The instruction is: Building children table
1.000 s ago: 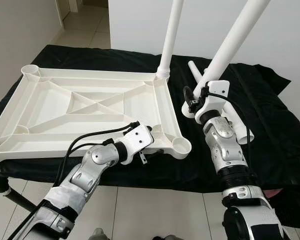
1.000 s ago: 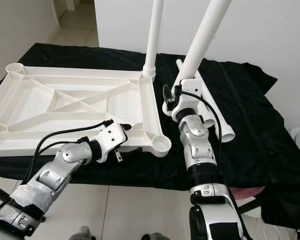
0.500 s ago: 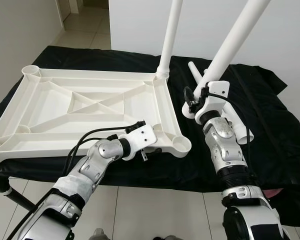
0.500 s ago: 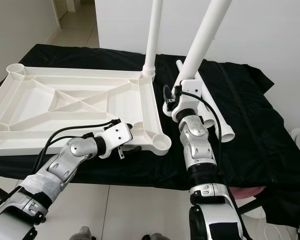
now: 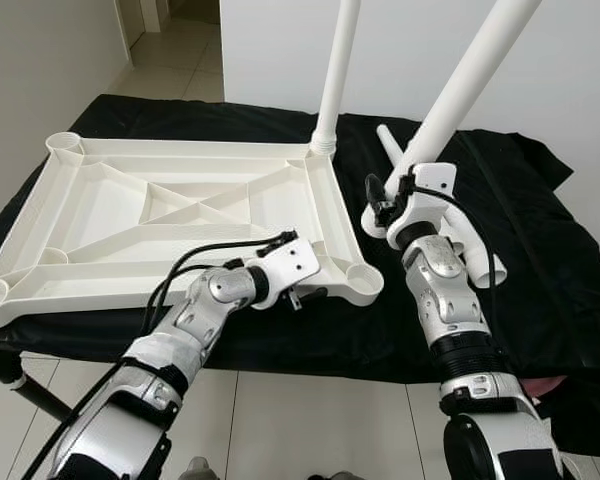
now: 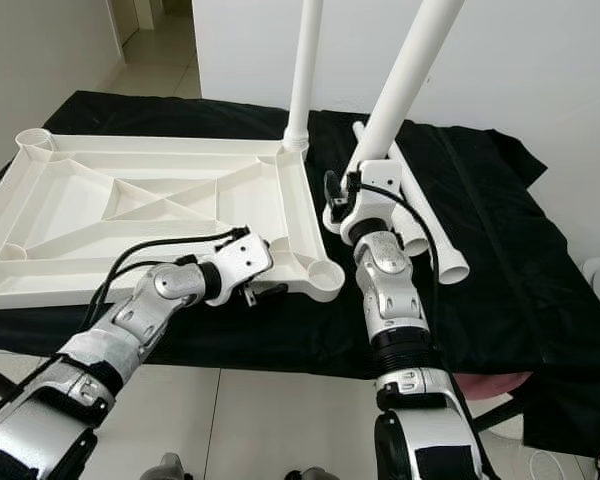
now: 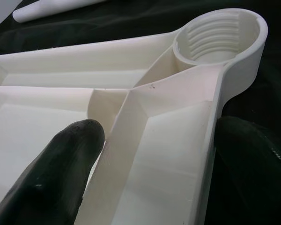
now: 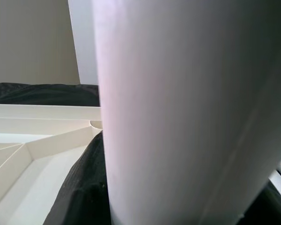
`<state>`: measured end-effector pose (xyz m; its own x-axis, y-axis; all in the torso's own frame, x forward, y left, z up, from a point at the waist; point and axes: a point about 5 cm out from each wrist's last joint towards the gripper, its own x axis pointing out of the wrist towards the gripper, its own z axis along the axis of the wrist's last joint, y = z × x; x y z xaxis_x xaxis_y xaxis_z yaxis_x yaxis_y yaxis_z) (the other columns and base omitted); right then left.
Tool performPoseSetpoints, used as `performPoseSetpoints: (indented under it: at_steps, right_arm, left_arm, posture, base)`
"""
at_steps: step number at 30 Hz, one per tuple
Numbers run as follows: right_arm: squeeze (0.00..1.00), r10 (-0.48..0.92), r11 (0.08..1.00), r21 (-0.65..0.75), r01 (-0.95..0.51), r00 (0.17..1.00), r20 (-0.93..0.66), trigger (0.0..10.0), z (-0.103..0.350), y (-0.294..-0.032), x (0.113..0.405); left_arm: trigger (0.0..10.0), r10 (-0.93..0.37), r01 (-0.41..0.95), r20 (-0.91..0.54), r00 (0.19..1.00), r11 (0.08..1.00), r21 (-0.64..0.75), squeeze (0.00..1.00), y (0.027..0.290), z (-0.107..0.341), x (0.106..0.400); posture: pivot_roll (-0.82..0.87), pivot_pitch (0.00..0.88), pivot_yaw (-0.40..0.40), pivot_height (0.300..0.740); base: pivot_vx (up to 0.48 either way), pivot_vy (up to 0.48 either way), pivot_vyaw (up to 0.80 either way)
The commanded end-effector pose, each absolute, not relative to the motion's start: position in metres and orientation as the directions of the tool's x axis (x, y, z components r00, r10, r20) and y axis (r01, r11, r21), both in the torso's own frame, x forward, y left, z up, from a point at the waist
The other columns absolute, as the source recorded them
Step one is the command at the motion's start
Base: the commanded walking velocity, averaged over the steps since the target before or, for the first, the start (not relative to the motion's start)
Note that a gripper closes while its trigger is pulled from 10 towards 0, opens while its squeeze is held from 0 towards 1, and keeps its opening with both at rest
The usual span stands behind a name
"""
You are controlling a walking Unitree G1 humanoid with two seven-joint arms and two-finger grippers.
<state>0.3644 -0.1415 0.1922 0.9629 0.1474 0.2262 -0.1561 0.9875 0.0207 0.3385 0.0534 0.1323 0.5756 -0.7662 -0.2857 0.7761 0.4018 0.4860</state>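
Now that the left gripper (image 5: 302,293) has slid up and clamped the tabletop (image 5: 170,215) rim beside the empty socket (image 5: 363,280), the right gripper (image 5: 385,203), gripping a leg (image 5: 467,80), can seat it

Both table legs (image 5: 465,85) cut off — top edge.

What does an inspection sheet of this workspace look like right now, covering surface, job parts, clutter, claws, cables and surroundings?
Surface: black cloth over the work table.
Job's things: white tabletop lies underside up; one leg stands in its far right socket; near right socket empty; loose legs lie on the cloth.
Clutter: nothing seen.
Claws: left claw straddles the tabletop rim near the empty socket; right claw holds a tilted leg.
Cables: black cables run along both forearms.
Surroundings: white wall, tiled floor.
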Motion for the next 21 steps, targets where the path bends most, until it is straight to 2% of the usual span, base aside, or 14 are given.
performPoseSetpoints:
  at_steps: [1,7,13,15,17,21]
  right_arm:
    - [0.00,0.132,0.990,0.025,-0.142,0.963,0.236,10.0,0.192,-0.145,0.362]
    - [0.00,0.145,0.988,0.025,-0.154,0.964,0.221,10.0,0.189,-0.143,0.360]
    - [0.00,0.192,0.981,-0.014,-0.193,0.960,0.204,10.0,0.184,-0.135,0.356]
    - [0.00,0.200,0.979,-0.018,-0.201,0.959,0.202,10.0,0.182,-0.134,0.354]
    - [0.00,0.221,0.975,-0.036,-0.218,0.955,0.199,10.0,0.177,-0.131,0.350]
    - [0.00,0.240,0.971,-0.039,-0.237,0.951,0.192,10.0,0.172,-0.128,0.346]
  left_arm:
    - [10.0,-0.622,0.574,-0.115,0.775,0.615,0.541,0.00,0.057,0.144,0.352]
    - [10.0,-0.602,0.545,-0.077,0.795,0.650,0.529,0.00,0.050,0.146,0.354]
    - [10.0,-0.585,0.543,-0.060,0.809,0.705,0.457,0.00,0.054,0.147,0.352]
    - [10.0,-0.601,0.558,-0.045,0.798,0.708,0.433,0.00,0.057,0.149,0.349]
    - [10.0,-0.676,0.640,-0.021,0.737,0.687,0.344,0.00,0.068,0.150,0.336]
    - [10.0,-0.713,0.685,0.008,0.701,0.678,0.266,0.00,0.085,0.152,0.324]
  posture:
    - [0.04,0.017,-0.041,0.740]
    - [0.04,0.020,-0.041,0.740]
    - [0.04,0.019,-0.043,0.740]
    - [0.04,0.017,-0.047,0.740]
    - [0.05,0.015,-0.052,0.740]
    - [0.06,0.011,-0.061,0.740]
  base:
    - [0.000,0.000,0.00]
    - [0.000,0.000,0.00]
    - [0.000,0.000,0.00]
    - [0.000,0.000,0.00]
    - [0.000,0.000,0.00]
    - [0.000,0.000,0.00]
